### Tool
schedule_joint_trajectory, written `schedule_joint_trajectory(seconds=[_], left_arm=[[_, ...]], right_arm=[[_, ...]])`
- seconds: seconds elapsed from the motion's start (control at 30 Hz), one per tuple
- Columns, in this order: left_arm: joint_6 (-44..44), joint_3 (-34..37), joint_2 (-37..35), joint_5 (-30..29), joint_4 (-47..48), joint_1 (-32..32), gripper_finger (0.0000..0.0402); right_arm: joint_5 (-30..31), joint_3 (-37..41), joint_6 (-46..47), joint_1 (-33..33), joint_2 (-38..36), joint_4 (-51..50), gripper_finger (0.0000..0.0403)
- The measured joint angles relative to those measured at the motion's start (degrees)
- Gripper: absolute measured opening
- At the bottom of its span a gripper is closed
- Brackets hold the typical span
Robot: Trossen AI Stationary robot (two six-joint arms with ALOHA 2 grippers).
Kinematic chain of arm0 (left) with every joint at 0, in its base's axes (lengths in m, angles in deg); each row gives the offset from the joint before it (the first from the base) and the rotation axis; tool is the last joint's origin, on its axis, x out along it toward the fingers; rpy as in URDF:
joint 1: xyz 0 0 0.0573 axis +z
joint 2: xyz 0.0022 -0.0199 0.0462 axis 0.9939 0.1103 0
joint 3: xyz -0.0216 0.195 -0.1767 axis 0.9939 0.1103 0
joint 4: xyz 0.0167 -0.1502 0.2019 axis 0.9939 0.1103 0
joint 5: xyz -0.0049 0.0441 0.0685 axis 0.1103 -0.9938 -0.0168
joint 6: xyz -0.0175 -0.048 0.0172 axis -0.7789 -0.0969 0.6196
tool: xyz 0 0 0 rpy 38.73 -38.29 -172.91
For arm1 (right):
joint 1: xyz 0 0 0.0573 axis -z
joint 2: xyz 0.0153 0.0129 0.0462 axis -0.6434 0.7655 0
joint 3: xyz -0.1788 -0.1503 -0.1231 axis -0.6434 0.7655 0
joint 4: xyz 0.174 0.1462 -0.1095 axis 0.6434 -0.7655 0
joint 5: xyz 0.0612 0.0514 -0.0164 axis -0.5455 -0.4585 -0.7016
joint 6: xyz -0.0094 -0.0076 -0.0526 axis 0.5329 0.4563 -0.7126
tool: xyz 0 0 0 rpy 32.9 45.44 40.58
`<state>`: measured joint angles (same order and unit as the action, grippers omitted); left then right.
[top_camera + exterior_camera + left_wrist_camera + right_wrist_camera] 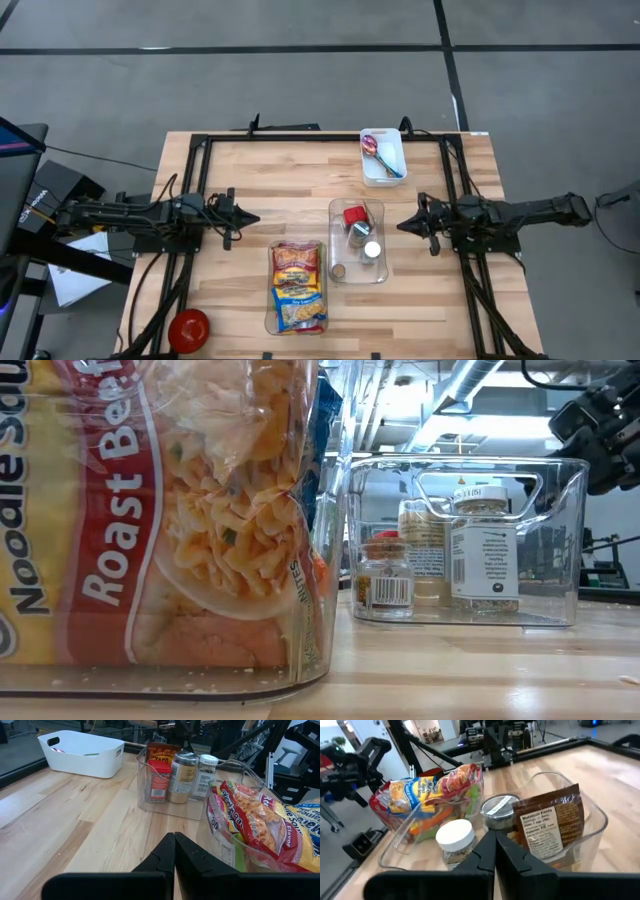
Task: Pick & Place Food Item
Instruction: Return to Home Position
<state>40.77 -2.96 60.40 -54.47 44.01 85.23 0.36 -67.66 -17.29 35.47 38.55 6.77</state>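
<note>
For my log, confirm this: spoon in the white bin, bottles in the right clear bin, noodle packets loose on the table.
One point is wrong: the noodle packets lie inside the left clear bin, not loose on the table, as the high view shows. The rest is right.

Noodle packets (298, 285) lie flat in the lower-centre clear bin (268, 305). Seasoning bottles (359, 233) stand upright in the neighbouring right bin (384, 268).
</note>
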Motion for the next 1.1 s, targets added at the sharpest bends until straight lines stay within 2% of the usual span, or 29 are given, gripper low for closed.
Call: schedule_joint_trajectory(seconds=[0.27, 0.4, 1.1], left_arm=[[0.0, 0.0, -0.02, 0.0, 0.0, 0.0, 0.0], [0.0, 0.0, -0.01, 0.0, 0.0, 0.0, 0.0], [-0.01, 0.0, -0.02, 0.0, 0.0, 0.0, 0.0]], right_arm=[[0.31, -1.05, -3.0, -0.29, 0.07, 4.82, 0.0], [4.2, -2.62, -0.97, -0.23, 0.05, 7.32, 0.0], [4.76, -2.8, -0.18, -0.23, 0.05, 7.36, 0.0]])
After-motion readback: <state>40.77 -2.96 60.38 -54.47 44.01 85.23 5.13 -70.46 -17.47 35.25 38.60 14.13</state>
